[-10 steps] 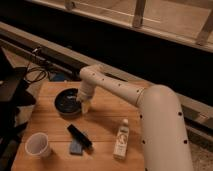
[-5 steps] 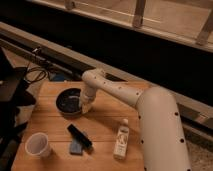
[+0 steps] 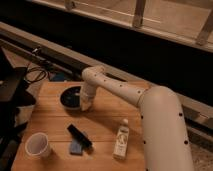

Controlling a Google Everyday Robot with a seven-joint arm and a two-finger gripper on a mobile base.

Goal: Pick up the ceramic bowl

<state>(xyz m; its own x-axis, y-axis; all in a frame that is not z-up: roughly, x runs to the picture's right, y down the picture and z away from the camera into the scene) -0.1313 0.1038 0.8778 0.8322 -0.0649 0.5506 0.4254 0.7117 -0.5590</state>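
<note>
The ceramic bowl is dark, round and shallow, at the back left of the wooden table. My gripper reaches down at the bowl's right rim, at the end of the white arm that comes in from the right. The gripper touches or overlaps the rim. The bowl's right edge is hidden behind it.
A white paper cup stands at the table's front left. A black bar-shaped object lies on a blue sponge at front centre. A white bottle lies to the right. Dark equipment and cables sit left of the table.
The gripper has closed at the bowl's right rim. The bowl has shifted slightly to the right; the other objects stay in place.
</note>
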